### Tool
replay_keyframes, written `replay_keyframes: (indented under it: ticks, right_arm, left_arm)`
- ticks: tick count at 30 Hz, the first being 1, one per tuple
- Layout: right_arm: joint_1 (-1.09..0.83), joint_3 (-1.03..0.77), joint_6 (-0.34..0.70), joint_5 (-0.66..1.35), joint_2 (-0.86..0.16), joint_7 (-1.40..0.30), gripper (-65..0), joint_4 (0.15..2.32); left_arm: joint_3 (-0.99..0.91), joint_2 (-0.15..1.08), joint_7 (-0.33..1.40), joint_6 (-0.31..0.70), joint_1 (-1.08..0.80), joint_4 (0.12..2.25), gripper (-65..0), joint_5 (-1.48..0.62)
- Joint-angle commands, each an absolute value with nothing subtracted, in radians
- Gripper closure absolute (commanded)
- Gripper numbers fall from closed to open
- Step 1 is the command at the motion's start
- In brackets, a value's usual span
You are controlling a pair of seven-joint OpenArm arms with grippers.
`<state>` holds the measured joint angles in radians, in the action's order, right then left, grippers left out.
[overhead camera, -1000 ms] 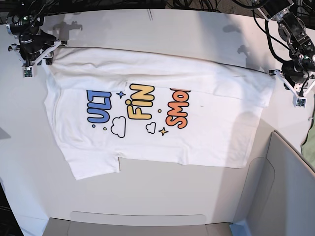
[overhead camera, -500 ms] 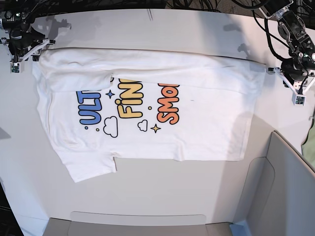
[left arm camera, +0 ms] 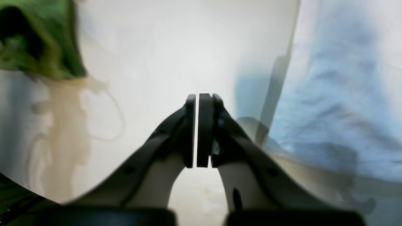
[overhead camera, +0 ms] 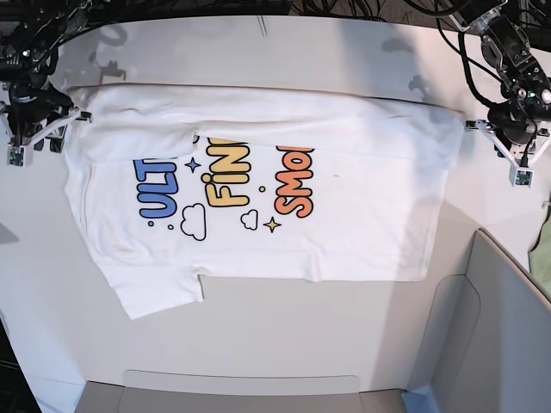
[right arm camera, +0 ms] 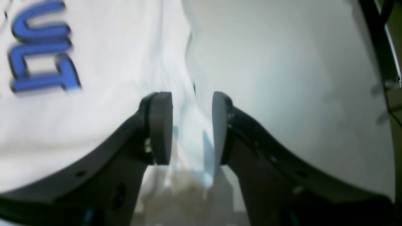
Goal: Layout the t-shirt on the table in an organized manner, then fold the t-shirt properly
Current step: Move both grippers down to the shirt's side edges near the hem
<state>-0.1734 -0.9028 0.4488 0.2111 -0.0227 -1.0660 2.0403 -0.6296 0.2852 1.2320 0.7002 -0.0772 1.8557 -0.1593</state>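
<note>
The counter (overhead camera: 284, 344) carries the t-shirt (overhead camera: 362, 215), print up, far strip folded over. Right gripper (right arm camera: 191, 125) gapes astride its edge; left gripper (left arm camera: 201, 130) is closed, empty, beside the hem. Uneven tugs would likely skew the fold

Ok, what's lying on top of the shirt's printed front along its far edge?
A folded-over band of the t-shirt itself, plain white reverse up, covers the letter tops. What lies beneath that band cannot be seen.
</note>
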Motion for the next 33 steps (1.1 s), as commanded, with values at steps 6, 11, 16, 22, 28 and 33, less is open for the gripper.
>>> replay_keyframes:
  ticks: [6, 11, 16, 22, 28, 33]
  right_arm:
    - [-0.081, -0.82, 0.449, 0.213, -0.064, -1.049, -21.6, 2.057]
    - [-0.082, -0.746, 0.449, 0.213, -0.062, -1.049, -21.6, 2.057]
    - [-0.082, -0.736, 0.449, 0.216, -0.038, -1.05, -21.6, 2.054]
    - [-0.084, -0.638, 0.449, 0.211, -0.028, -1.05, -21.5, 2.055]
    - [-0.074, -0.575, 0.449, 0.209, -0.027, -1.05, -21.5, 2.055]
    - [-0.058, -0.529, 0.449, 0.209, -0.027, -1.049, -21.6, 2.052]
  left_arm:
    - [-0.628, 0.298, 1.221, 0.698, 0.048, 1.873, 0.0, -0.168]
    - [-0.628, 0.278, 1.307, 0.698, 0.101, 1.871, 0.0, -0.166]
    - [-0.627, 0.225, 1.326, 0.698, 0.105, 1.871, 0.0, -0.165]
    - [-0.627, 0.199, 1.328, 0.698, 0.136, 1.871, 0.0, -0.165]
    - [-0.627, 0.197, 1.328, 0.698, 0.139, 1.871, 0.0, -0.165]
    - [-0.627, 0.197, 1.328, 0.698, 0.173, 1.871, 0.0, -0.163]
